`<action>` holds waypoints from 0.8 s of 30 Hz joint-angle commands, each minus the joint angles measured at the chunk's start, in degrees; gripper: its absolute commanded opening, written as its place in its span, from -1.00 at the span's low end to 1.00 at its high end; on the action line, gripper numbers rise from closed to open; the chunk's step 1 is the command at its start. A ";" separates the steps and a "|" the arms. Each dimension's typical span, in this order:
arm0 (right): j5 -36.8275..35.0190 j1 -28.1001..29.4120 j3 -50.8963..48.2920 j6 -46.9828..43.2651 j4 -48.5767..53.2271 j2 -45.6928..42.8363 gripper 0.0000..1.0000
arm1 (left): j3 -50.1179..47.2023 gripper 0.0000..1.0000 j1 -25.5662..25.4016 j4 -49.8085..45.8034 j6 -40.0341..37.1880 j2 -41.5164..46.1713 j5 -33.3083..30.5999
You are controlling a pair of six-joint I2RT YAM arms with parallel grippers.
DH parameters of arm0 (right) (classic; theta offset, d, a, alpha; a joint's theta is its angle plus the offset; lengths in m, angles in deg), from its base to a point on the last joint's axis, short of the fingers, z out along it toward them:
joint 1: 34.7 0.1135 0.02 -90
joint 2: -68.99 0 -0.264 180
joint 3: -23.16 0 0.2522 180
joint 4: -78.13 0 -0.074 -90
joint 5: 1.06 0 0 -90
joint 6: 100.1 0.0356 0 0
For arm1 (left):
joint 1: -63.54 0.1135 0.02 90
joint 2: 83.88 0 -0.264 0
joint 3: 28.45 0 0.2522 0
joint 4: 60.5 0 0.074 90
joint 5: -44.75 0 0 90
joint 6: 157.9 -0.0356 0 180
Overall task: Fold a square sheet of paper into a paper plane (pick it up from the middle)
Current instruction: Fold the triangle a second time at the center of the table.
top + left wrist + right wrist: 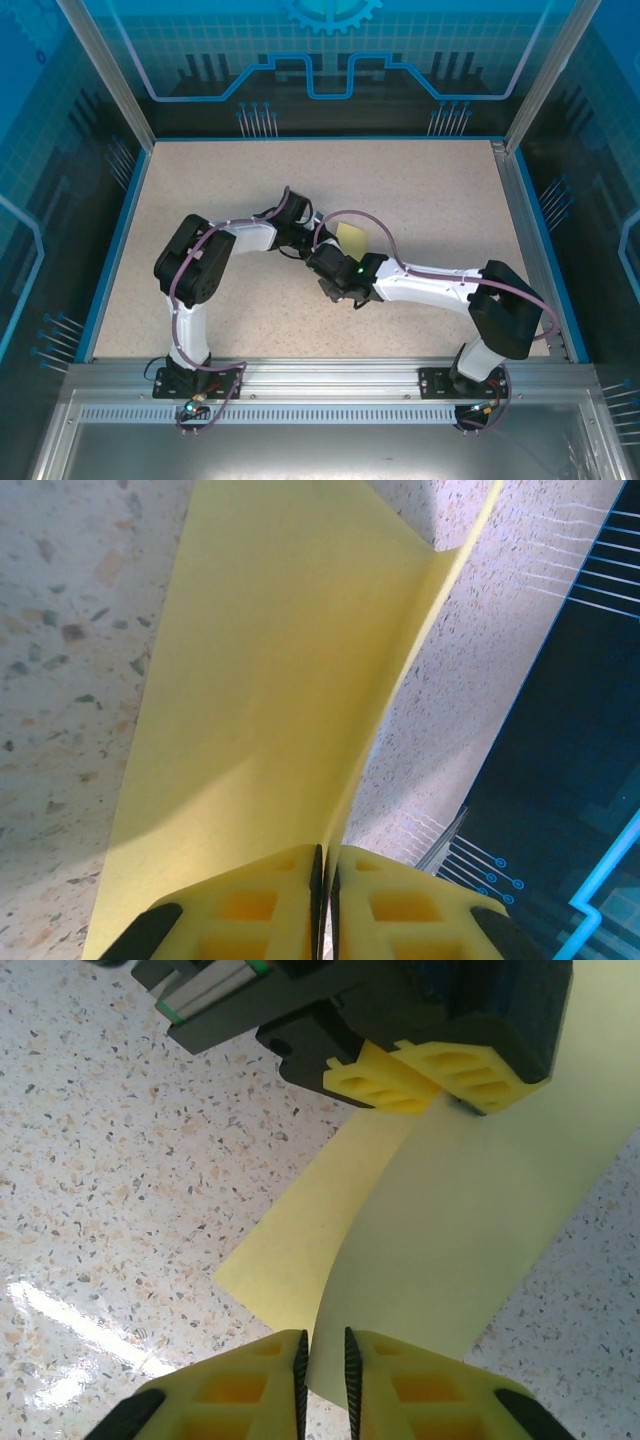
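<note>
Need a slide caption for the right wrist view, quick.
Right gripper closes on the curved square sheet of paper that the left gripper pinches over the speckled table.

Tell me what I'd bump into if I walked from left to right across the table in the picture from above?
left arm → yellow paper → right arm
</note>
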 commanded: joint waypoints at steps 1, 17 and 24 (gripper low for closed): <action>0.51 -0.69 -1.03 0.15 0.90 -1.14 -0.65 | 1.12 -0.73 0.34 -2.33 -0.99 1.95 1.51; 13.87 -8.08 -6.97 -1.12 -5.82 -7.63 -1.00 | 0.18 -0.05 0.38 -7.52 -3.27 6.71 -3.71; 26.16 -16.36 -11.14 -1.68 -9.60 -9.16 -1.00 | -4.26 0.12 -0.56 -10.81 -3.73 12.62 -9.64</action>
